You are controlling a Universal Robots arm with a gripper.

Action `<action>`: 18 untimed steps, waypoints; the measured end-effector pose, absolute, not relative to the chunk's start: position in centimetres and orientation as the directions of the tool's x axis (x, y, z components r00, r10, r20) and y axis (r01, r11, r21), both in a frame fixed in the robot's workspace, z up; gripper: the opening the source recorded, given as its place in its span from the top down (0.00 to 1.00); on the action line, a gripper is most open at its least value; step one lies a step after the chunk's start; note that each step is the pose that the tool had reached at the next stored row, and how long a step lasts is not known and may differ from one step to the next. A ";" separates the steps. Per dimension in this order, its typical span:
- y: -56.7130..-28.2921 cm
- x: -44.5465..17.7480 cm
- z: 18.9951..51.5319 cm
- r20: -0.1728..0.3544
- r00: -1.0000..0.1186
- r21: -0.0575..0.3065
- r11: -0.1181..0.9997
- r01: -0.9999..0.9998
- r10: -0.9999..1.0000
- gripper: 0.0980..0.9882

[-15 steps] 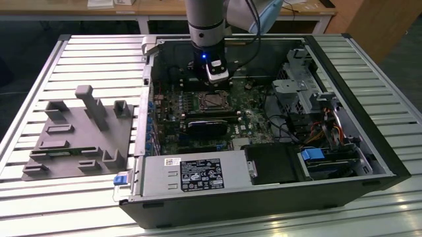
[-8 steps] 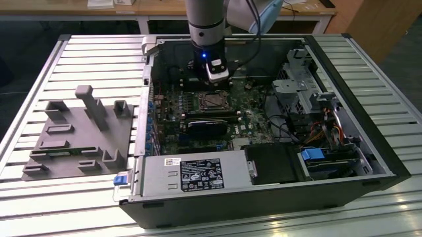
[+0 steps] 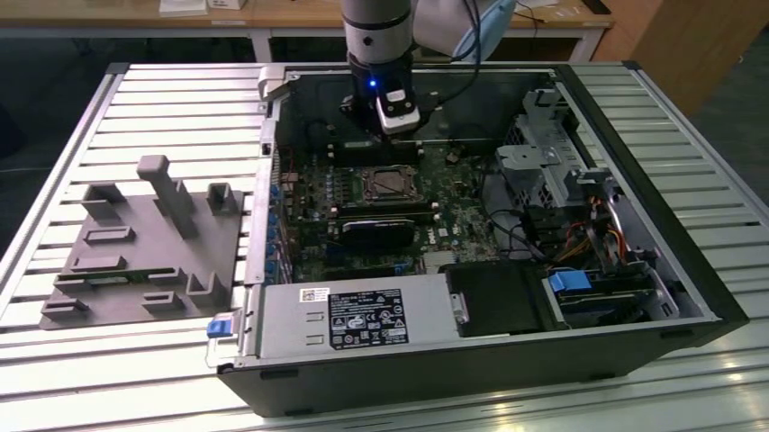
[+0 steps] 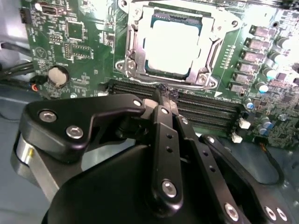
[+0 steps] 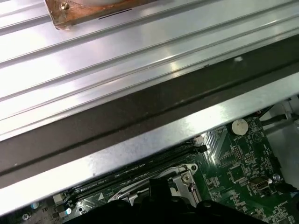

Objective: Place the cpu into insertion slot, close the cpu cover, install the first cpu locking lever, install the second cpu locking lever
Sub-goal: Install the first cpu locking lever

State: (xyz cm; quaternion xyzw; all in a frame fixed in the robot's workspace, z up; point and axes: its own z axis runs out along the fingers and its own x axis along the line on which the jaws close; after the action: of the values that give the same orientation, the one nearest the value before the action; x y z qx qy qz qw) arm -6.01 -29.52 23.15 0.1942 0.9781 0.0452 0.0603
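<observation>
While I am watching the feeds from my station, the power supply is lying nearest in the exterior view, along the front edge of the open computer case. The case is resting on a slatted metal table. On the exterior view's left, a grey fixture is sitting on that table beside the case. Just beyond the power supply, a black block is sitting on the green motherboard.

Past the block, the insertion slot is sitting in the board with the cpu lying inside it. In the second wrist view the cpu's silvery top is shining through the window of the cpu cover, which is lying flat over it. I cannot tell whether the 2 locking levers are latched.

Farther on, the long black memory slots are running beside the socket, and a coin battery is sitting off to 1 side. The gripper is hovering over those slots, just apart from the cover. Its fingertips are pressing together and I am seeing nothing between them. Above it the arm is rising out of the case, and a wooden desk is standing beyond the table
</observation>
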 end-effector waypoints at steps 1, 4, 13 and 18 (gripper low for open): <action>-29.5 -6.0 23.1 -0.100 -0.917 0.112 0.920 0.374 0.385 1.00; -29.5 -6.0 23.2 -0.100 -0.917 0.112 0.920 0.374 0.385 1.00; -30.1 -5.8 23.2 -0.099 -0.917 0.111 0.920 0.375 0.385 1.00; -30.9 -5.7 23.2 -0.098 -0.918 0.111 0.921 0.375 0.385 1.00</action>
State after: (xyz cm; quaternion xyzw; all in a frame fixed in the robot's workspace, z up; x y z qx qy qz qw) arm -5.66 -30.89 23.16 0.1942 0.9781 0.0449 0.0590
